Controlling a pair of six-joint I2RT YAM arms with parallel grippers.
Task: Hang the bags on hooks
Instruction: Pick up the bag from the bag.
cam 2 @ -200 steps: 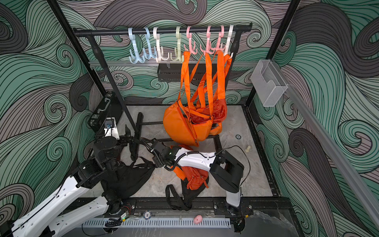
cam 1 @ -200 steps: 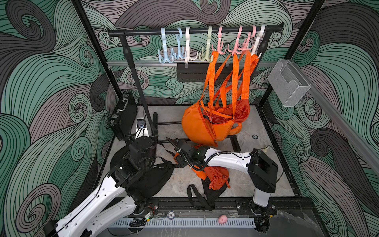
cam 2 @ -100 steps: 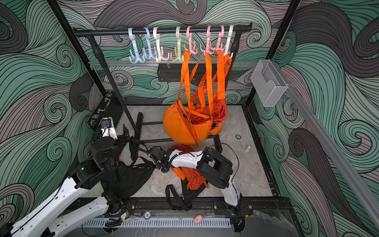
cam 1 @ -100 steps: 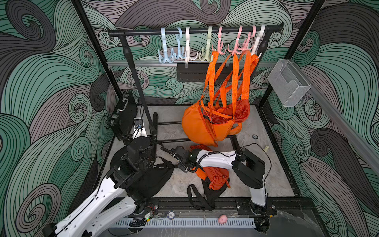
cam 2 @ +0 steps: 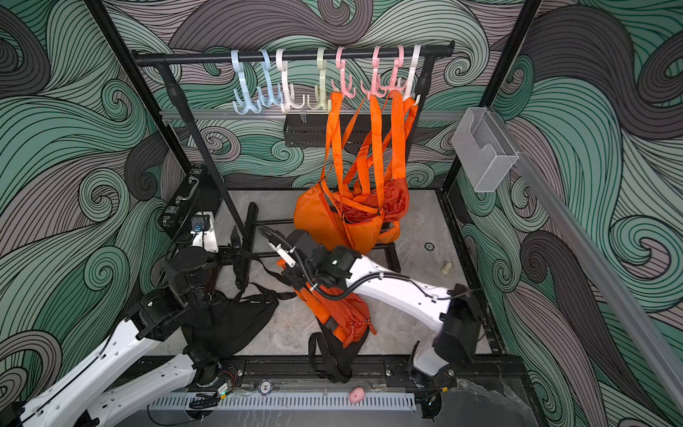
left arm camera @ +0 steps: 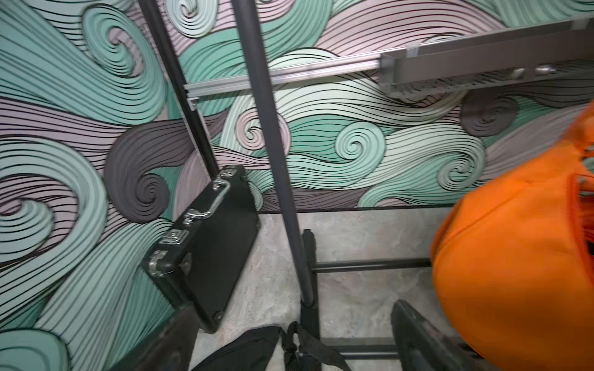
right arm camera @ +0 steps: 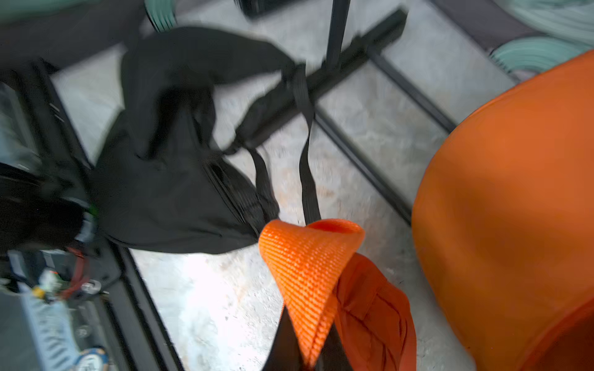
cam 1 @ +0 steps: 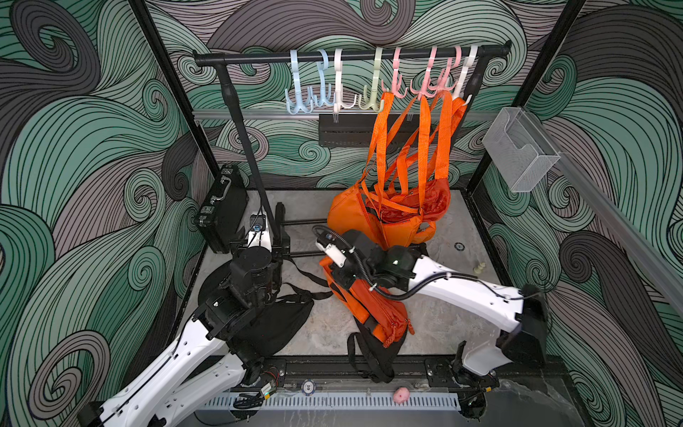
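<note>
Grasp step: the right jaws are pinched shut on the strap (right arm camera: 308, 266) of the orange bag (cam 1: 380, 314), which lies on the tabletop (cam 1: 325, 325) before the rack (cam 1: 351, 55); the left jaws stand wide, empty. Its long axis runs diagonally, strap end toward the rack, so the next move likely calls for lifting the loop onto a free hook (cam 1: 339, 85).

Both top views were evenly lit and sharp, with soft shadows under the rack (cam 1: 258, 56). The right wrist view was motion-blurred, with white glare on the table (right arm camera: 199, 298) away from the rack. In the left wrist view, the orange bag (left arm camera: 514, 273) beside the rack was blurred.
</note>
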